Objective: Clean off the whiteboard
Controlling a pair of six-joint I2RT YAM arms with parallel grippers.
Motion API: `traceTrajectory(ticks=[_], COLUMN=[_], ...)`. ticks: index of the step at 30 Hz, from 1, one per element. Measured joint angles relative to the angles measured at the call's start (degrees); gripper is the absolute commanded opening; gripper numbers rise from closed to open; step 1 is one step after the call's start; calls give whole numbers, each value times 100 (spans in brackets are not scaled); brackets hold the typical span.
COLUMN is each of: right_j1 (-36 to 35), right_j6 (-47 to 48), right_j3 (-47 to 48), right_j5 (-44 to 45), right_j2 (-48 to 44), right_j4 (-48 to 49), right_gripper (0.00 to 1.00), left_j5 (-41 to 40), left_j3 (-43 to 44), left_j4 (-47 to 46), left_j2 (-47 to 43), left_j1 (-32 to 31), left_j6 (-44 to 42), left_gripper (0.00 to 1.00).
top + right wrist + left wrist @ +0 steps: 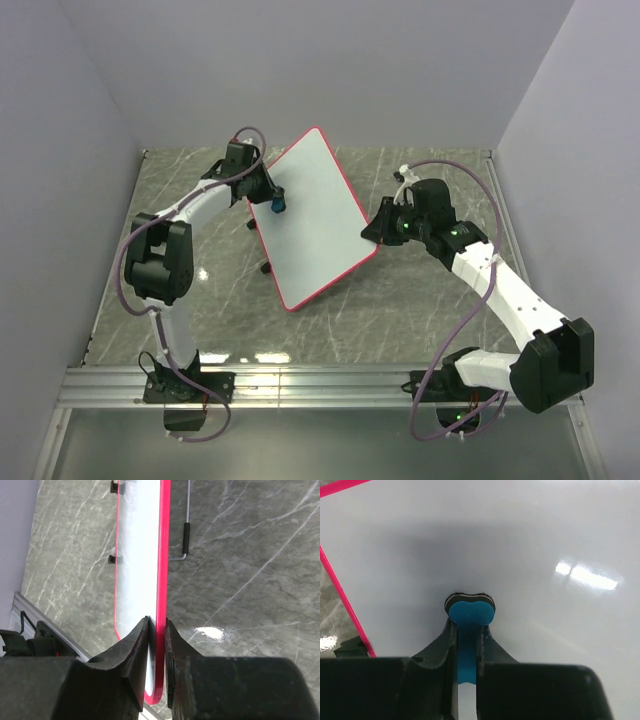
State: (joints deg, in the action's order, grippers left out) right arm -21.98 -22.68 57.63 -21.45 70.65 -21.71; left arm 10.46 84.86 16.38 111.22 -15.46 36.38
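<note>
The right wrist view alone shows the whiteboard (pixel 137 555) edge-on, with a thin metal leg (pixel 187 510) behind it; there the right gripper (pixel 156 625) is clamped on the red rim. The left wrist view shows the blue eraser (pixel 470 612) pinched in the left gripper (pixel 468 626) and pressed on the clean white face. The worktop (pixel 400 300) is grey marble, with pale walls (pixel 350 60) around. From above, the board sits diagonal in the middle. The left arm bends over its left edge and the right arm reaches in from the right.
</note>
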Motion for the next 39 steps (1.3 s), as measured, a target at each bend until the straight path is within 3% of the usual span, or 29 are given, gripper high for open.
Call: traceTrajectory(ticks=[10, 16, 18, 19, 20, 22, 24, 31, 39], right_j1=[0, 0, -2, -2, -4, -17, -17, -28, -28], right_j6=[2, 0, 0, -2, -7, 35, 92, 170, 197], right_j3=[11, 24, 33, 44, 48, 52, 55, 433, 778], right_j5=[-13, 0, 4, 4, 7, 120, 210, 551, 898], right_j2=[9, 9, 9, 9, 9, 9, 9, -105, -1158], right_j4=[-24, -33, -44, -50, -55, -125, -232, -688, -951], right_gripper=[0, 0, 20, 28, 46, 56, 63, 68, 71], left_j5=[310, 245, -9, -138, -332, -540, -763, -1394, -1954], left_j3=[951, 1320, 1344, 1335, 1270, 986, 413, -1414, -3136], left_j4=[590, 1021, 1239, 1349, 1443, 1521, 1534, 1718, 1556], left_j2=[35, -374, -623, -739, -925, -1281, -1759, -2813, -2922], left_j1=[-389, -664, -632, -608, -568, -472, -341, 214, 369], left_j6=[-190, -188, -186, -184, -168, -146, -118, -79, 98], left_gripper=[0, 1, 16, 29, 37, 52, 58, 59, 62])
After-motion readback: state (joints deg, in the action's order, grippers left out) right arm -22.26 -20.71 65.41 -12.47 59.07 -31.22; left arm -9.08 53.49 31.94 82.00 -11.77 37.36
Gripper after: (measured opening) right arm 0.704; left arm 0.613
